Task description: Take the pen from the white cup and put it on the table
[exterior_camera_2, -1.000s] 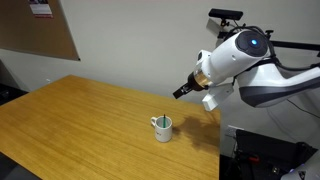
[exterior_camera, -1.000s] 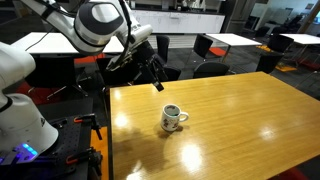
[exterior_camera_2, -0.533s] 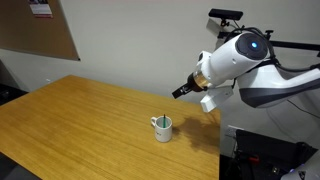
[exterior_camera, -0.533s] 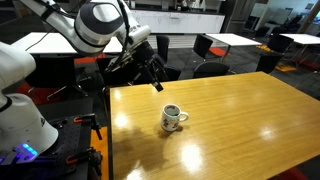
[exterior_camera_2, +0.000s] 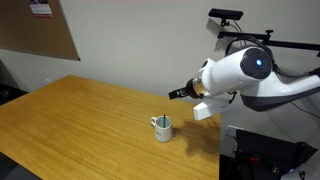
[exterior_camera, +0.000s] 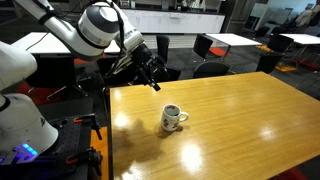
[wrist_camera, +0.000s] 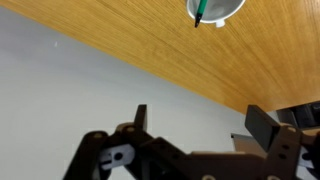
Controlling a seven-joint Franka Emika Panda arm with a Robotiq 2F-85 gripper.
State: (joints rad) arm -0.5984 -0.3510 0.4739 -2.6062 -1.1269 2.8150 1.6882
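Note:
The white cup (exterior_camera: 173, 118) stands upright on the honey-yellow table (exterior_camera: 240, 120), also seen in an exterior view (exterior_camera_2: 162, 127) and at the top edge of the wrist view (wrist_camera: 215, 8). The pen (wrist_camera: 200, 12) stands in the cup (exterior_camera_2: 155, 122) as a thin dark stick leaning on its rim; it shows faintly in an exterior view. My gripper (exterior_camera: 157, 84) hangs in the air above the table's near-robot edge, well apart from the cup, also in an exterior view (exterior_camera_2: 174, 95). In the wrist view my gripper (wrist_camera: 202, 118) is open and empty, jaws wide apart.
The table's edge (wrist_camera: 150, 75) runs across the wrist view, with grey wall below it. White-topped tables (exterior_camera: 230, 40) and dark chairs (exterior_camera: 210, 47) stand behind. A corkboard (exterior_camera_2: 40, 30) hangs on the wall. The robot's base (exterior_camera: 20, 120) is beside the table.
The arm has turned and dropped slightly, and the gripper has shifted a little toward the table. The cup and pen have not moved.

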